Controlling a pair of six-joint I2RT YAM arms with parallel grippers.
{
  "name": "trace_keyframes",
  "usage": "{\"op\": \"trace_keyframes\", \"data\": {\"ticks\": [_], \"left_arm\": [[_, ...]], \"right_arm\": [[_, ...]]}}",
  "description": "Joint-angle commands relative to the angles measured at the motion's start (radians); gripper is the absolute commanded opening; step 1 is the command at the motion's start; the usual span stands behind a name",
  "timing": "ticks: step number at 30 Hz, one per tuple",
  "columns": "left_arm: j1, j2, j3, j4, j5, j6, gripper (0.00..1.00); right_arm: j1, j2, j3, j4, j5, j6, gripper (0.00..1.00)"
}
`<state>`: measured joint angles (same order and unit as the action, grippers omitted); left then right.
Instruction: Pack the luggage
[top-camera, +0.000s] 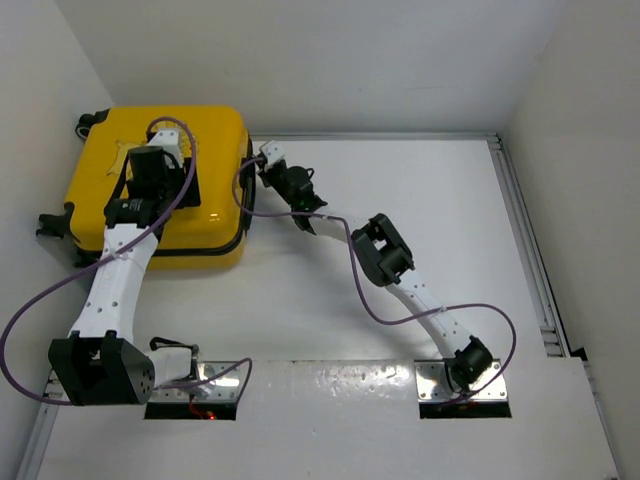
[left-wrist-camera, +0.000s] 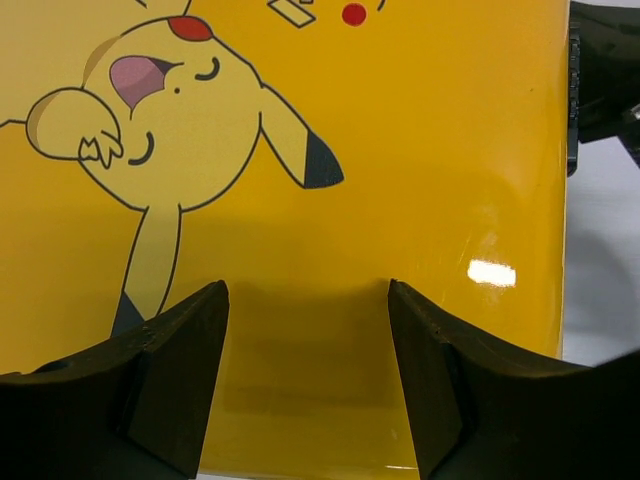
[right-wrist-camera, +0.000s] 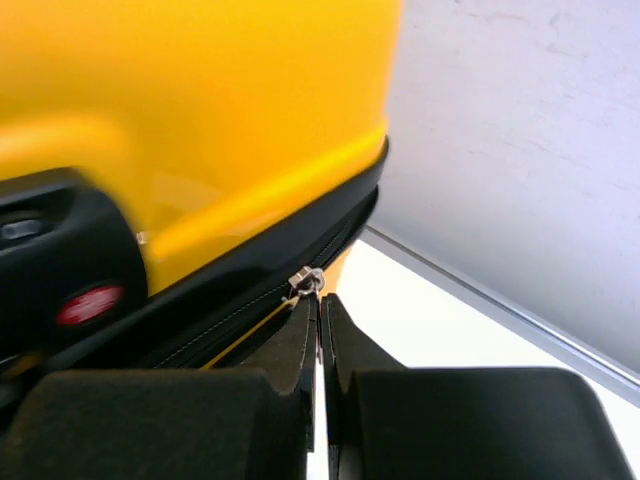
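Left gripper (left-wrist-camera: 305, 300): spread over the luggage (left-wrist-camera: 420, 150); you needed firm downward pressure there.
Right gripper (right-wrist-camera: 320, 300): pressed together, seemingly pinching the zipper pull (right-wrist-camera: 307, 280); you needed to draw it along the zipper band (right-wrist-camera: 340, 235), not outward.
Luggage: lay closed in the table's (top-camera: 400, 200) far-left corner.

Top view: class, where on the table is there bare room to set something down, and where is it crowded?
Bare: the table between right arm and right rail; also the middle, between suitcase, left arm and right arm. Crowded: far-left corner, suitcase plus both arms.
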<state>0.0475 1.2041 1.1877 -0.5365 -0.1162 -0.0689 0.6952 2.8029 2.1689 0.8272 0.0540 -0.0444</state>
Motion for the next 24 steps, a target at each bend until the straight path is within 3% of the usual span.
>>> {"op": "trace_keyframes", "data": {"ticks": [1,4,5,6,7,9,10,15,17,20,23,24], "left_arm": [[-0.004,-0.009,-0.046,-0.08,-0.008,0.029,0.7],[-0.005,-0.009,-0.046,-0.068,0.001,0.047,0.71],[-0.005,-0.02,-0.046,-0.068,0.019,0.047,0.75],[-0.005,-0.031,-0.046,-0.056,0.038,0.058,0.85],[-0.005,-0.04,-0.046,-0.04,0.074,0.076,0.9],[-0.017,-0.067,-0.034,-0.01,0.113,0.098,1.0],[-0.038,-0.067,-0.013,-0.01,0.122,0.107,1.0],[-0.155,-0.049,0.09,-0.02,0.13,0.123,1.0],[-0.268,-0.014,0.116,-0.033,0.075,0.123,1.0],[-0.415,0.04,0.116,-0.033,-0.015,0.123,1.0],[-0.516,0.138,0.171,-0.08,-0.08,0.081,1.0],[-0.529,0.234,0.205,-0.11,-0.08,0.064,1.0]], "right_arm": [[-0.037,0.004,0.101,-0.019,0.158,0.011,0.0],[-0.045,0.033,0.124,-0.04,0.182,0.017,0.0],[-0.045,0.038,0.123,-0.027,0.196,0.017,0.01],[-0.051,0.037,0.109,-0.011,0.201,0.018,0.05],[-0.052,0.008,0.036,0.036,0.21,0.009,0.17],[-0.056,-0.058,-0.082,0.133,0.193,0.008,0.26],[-0.062,-0.115,-0.183,0.16,0.178,0.012,0.33],[-0.095,-0.371,-0.552,0.312,0.126,0.023,0.42],[-0.135,-0.489,-0.722,0.322,0.106,0.032,0.43],[-0.21,-0.637,-0.879,0.245,0.08,0.11,0.44],[-0.311,-0.755,-0.931,-0.003,0.014,0.208,0.42],[-0.35,-0.791,-0.936,-0.155,-0.011,0.225,0.42]]}}
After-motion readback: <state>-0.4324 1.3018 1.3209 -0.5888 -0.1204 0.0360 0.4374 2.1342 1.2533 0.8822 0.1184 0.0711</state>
